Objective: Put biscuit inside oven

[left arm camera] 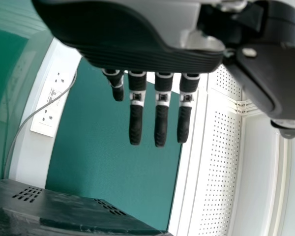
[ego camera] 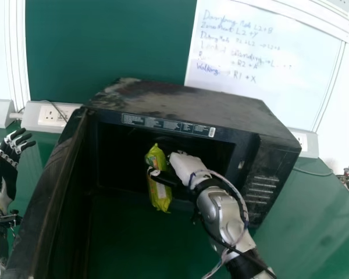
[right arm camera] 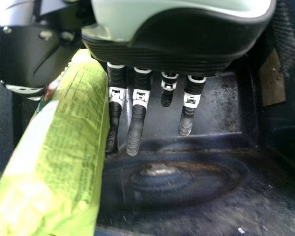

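In the head view my right hand (ego camera: 186, 165) is at the open front of the black oven (ego camera: 180, 106), with the green biscuit packet (ego camera: 156, 158) pinched by the thumb. The packet hangs tilted at the cavity mouth. In the right wrist view the packet (right arm camera: 59, 162) lies between the thumb and the fairly straight fingers of my right hand (right arm camera: 187, 49), above the oven's inner floor (right arm camera: 206, 211). Away from the oven, my left hand (ego camera: 7, 174) stands raised at the head view's left edge, fingers spread; the left wrist view has the left hand (left arm camera: 137, 56) with straight fingers, holding nothing.
The oven door (ego camera: 52, 186) is swung open on the left, between my left hand and the cavity. Behind the oven are wall sockets (ego camera: 51, 115) and a whiteboard (ego camera: 244, 67). The green table (ego camera: 314, 215) extends to the right, with a cable near its back edge.
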`<state>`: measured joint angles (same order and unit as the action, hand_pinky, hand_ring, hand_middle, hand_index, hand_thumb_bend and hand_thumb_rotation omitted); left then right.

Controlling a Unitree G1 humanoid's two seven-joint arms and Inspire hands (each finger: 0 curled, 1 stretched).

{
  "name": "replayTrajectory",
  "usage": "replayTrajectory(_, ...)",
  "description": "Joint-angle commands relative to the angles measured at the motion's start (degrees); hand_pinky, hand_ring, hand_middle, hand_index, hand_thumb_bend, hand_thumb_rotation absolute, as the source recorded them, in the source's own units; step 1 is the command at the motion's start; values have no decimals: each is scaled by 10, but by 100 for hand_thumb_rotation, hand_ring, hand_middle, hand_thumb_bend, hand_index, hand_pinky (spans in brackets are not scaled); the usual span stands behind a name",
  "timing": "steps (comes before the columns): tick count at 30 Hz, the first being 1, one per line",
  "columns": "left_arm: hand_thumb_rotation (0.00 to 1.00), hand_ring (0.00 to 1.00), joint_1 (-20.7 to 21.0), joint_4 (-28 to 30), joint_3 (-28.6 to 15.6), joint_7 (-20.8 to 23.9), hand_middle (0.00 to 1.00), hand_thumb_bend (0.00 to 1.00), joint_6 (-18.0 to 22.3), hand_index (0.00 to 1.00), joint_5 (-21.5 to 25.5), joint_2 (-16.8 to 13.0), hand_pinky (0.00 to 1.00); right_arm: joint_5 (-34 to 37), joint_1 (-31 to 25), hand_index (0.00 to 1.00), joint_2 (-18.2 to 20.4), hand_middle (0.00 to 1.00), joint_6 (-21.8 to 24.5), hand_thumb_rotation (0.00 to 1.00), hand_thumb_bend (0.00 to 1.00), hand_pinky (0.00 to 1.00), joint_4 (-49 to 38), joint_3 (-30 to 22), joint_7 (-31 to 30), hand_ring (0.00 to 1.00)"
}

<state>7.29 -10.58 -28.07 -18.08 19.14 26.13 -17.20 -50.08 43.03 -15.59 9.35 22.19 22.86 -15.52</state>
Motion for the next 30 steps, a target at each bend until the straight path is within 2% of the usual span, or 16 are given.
replayTrajectory(1, 53, 68, -3, 6, 1, -1, 72, 65, 2, 72, 3, 4, 65, 6, 32, 46, -1, 53, -5, 0, 53, 84, 27, 4, 12, 64)
replayTrajectory(3, 53, 68, -3, 6, 1, -1, 72, 65, 3, 72, 2, 4, 65, 8, 46, 47, 0, 50, -5, 0, 53, 87, 48, 7, 17, 70)
replayTrajectory(5, 53, 68, -4, 10, 2, 1, 72, 65, 0, 72, 3, 5, 65, 12, 55, 48, 2, 50, -4, 0, 53, 84, 64, 6, 26, 69)
replayTrajectory(7, 52, 67, -5, 14, 2, 1, 72, 65, -2, 72, 3, 5, 64, 14, 61, 48, 3, 49, -4, 0, 53, 88, 73, 8, 31, 70)
replayTrajectory(9, 52, 68, -4, 14, 2, 1, 72, 65, -4, 72, 3, 4, 65, 16, 67, 48, 5, 49, -8, 0, 53, 85, 85, 10, 45, 70)
replayTrajectory(11, 52, 68, -5, 16, 2, 4, 72, 65, -7, 73, 2, 5, 65, 24, 72, 48, 9, 49, -13, 0, 53, 88, 94, 5, 59, 70)
replayTrajectory(15, 52, 68, -5, 17, 2, 2, 72, 65, -8, 73, 1, 4, 65, 35, 88, 48, 11, 49, -18, 0, 53, 86, 118, 7, 78, 67)
replayTrajectory(18, 53, 68, -5, 15, 2, 1, 72, 65, -7, 73, 2, 5, 65, 37, 110, 48, 16, 49, -19, 0, 53, 88, 150, 12, 87, 71)
replayTrajectory(20, 52, 68, -5, 16, 1, 2, 71, 66, -8, 73, 4, 6, 65, 44, 124, 48, 20, 49, -25, 0, 53, 82, 174, 9, 97, 69)
replayTrajectory(24, 52, 68, -5, 18, 1, 5, 71, 68, -9, 73, 3, 8, 65, 60, 151, 48, 29, 49, -31, 0, 53, 76, 222, 6, 122, 63)
replayTrajectory(28, 51, 68, -7, 22, 1, 5, 72, 68, -11, 73, 3, 9, 65, 69, 169, 48, 35, 49, -40, 0, 53, 81, 257, 12, 143, 63)
replayTrajectory(30, 51, 68, -9, 28, 2, 8, 72, 68, -12, 73, 1, 10, 65, 72, 176, 48, 37, 49, -44, 0, 53, 79, 273, 15, 150, 63)
